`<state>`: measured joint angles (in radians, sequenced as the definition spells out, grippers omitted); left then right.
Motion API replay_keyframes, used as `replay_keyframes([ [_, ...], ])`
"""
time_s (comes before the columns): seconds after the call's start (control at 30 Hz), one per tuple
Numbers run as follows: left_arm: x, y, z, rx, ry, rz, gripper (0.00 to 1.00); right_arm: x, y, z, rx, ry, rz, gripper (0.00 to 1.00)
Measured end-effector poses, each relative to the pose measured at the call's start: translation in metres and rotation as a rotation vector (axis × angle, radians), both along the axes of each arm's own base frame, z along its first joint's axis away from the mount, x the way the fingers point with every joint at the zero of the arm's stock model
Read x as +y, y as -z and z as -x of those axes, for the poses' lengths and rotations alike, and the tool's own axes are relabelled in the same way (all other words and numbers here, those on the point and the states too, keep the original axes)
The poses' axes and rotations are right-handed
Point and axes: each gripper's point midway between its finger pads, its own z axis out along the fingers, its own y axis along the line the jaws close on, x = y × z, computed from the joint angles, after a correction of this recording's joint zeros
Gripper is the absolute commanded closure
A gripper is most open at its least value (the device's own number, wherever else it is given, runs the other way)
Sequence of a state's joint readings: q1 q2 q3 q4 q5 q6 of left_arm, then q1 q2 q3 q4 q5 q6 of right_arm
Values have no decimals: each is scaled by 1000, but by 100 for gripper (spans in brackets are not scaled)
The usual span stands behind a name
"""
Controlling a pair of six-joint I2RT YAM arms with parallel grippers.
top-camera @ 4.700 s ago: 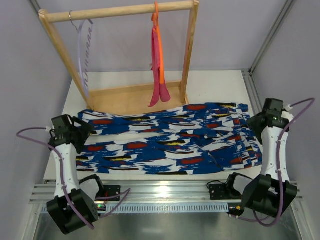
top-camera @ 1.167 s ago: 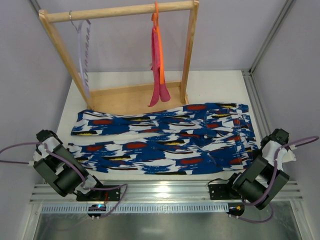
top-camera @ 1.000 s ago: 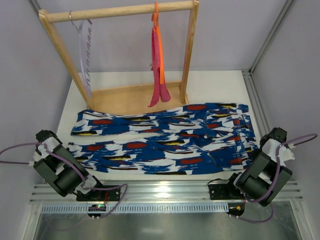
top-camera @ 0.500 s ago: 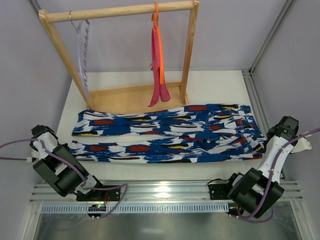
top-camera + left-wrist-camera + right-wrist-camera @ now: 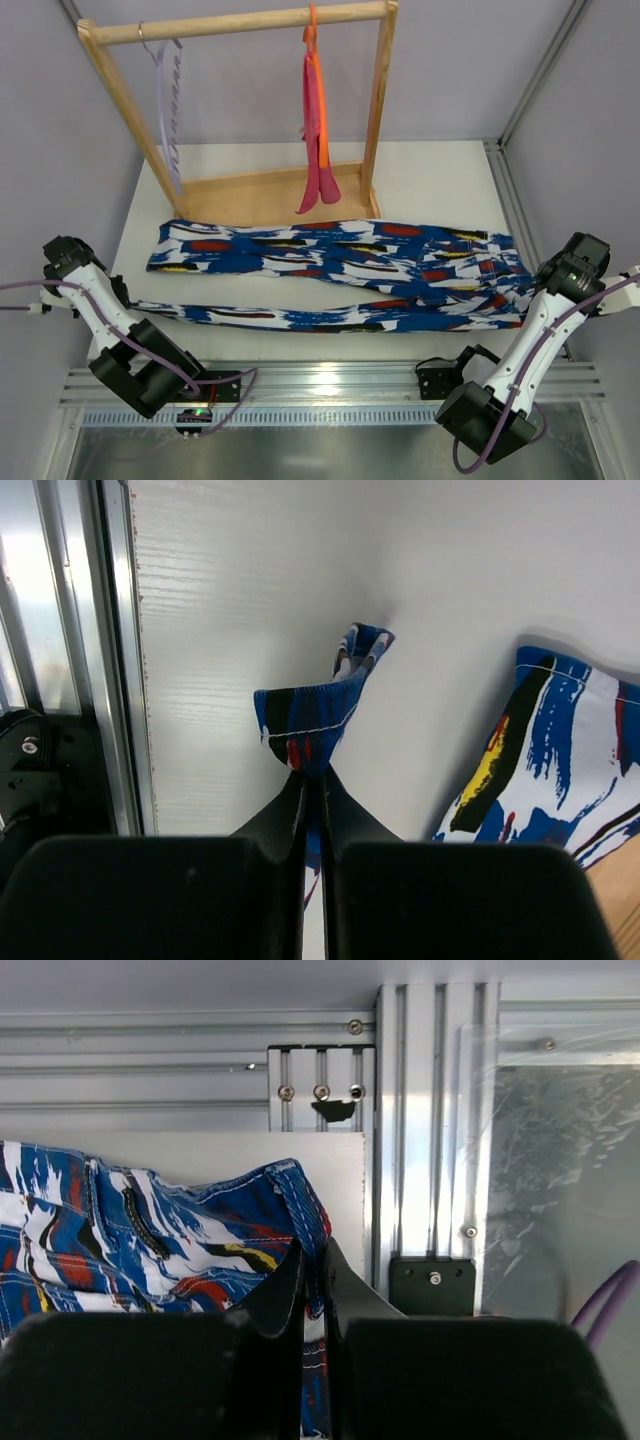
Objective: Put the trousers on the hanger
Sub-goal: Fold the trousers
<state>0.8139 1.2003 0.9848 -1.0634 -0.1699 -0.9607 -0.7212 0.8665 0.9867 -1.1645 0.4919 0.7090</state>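
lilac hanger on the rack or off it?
On. The hanger hangs by its hook from the wooden rail, with no trousers on it.

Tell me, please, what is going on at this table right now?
Both arms hold the trousers by their near edge: the left gripper is shut on the leg end, the right gripper on the waistband corner. The rest lies on the table. The lilac hanger hangs on the wooden rack, untouched.

The trousers (image 5: pixel 330 268) lie across the table (image 5: pixel 440 180) before the rack (image 5: pixel 240 22) (the hanger (image 5: pixel 166 100) hangs at its left end).
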Motion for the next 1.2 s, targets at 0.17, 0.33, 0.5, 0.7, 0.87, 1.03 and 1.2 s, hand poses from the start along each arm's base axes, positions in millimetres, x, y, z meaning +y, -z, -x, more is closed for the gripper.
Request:
replay_keyframes([
  [0.17,-1,-17,7,10,-3,-26,100,0,-13,21,45,42,56,96],
  [0.33,-1,-24,9,49,23,-12,100,1,-16,35,101,70,71,96],
  [0.5,0,-35,-3,38,74,-12,100,1,-27,35,80,73,88,96],
  [0.7,-4,-35,-31,-29,187,3,100,-2,-23,20,31,15,88,96],
  [0.87,-3,-38,-49,-76,235,26,100,-3,-19,-2,-17,-51,50,96],
  [1.03,0,-57,-58,-133,252,-14,100,-2,-39,-12,-84,-77,63,97],
  [1.2,-2,-70,-54,-163,249,-57,100,-2,-67,-2,-112,-46,124,97],
])
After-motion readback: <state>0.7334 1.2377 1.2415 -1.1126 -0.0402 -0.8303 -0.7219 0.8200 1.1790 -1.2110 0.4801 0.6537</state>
